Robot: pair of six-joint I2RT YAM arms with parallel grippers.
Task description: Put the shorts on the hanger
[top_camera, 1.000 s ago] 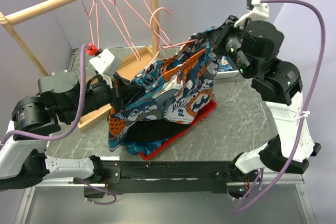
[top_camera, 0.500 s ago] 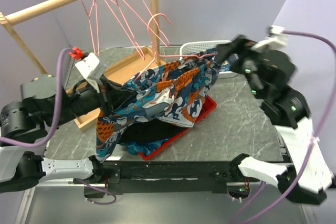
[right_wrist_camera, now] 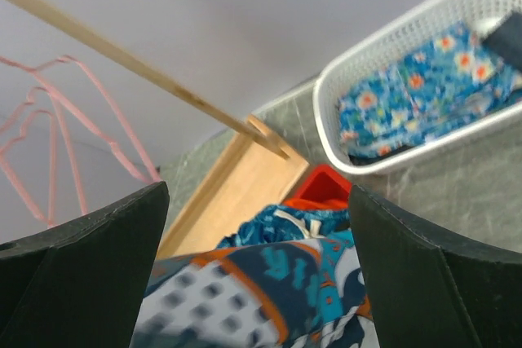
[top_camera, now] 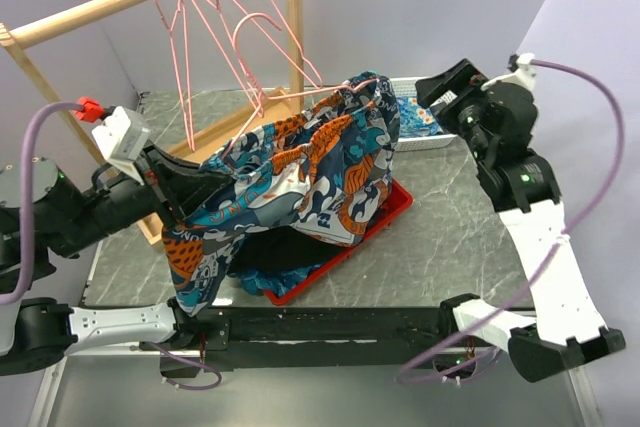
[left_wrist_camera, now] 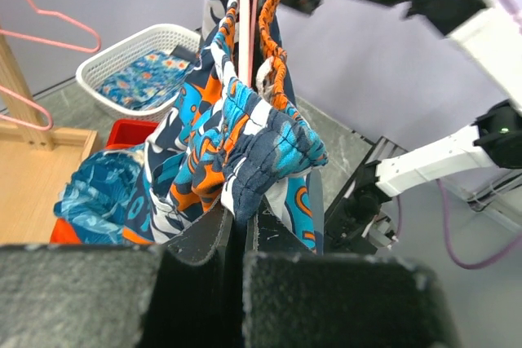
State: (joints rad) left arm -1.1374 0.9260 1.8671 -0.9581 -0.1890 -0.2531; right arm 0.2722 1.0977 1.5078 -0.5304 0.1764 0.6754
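L hand [left_wrist_camera: 238, 230] is clamped on the shorts' [top_camera: 300, 177] near-left end. R hand [top_camera: 445, 97] gapes wide, empty, just beside their far-right end. Shorts hang along the hanger [top_camera: 258, 16], long axis near-left to far-right, over the tray [top_camera: 395, 209]. You'd prob. reach that far end w/ R, it's nearer.

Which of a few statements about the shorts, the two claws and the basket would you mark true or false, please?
1. The left claw is shut on the shorts. True.
2. The right claw grips the shorts. False: it is open and holds nothing.
3. The white basket holds a blue flowered cloth. True.
4. The shorts lie flat on the table. False: they are held up over the red tray.
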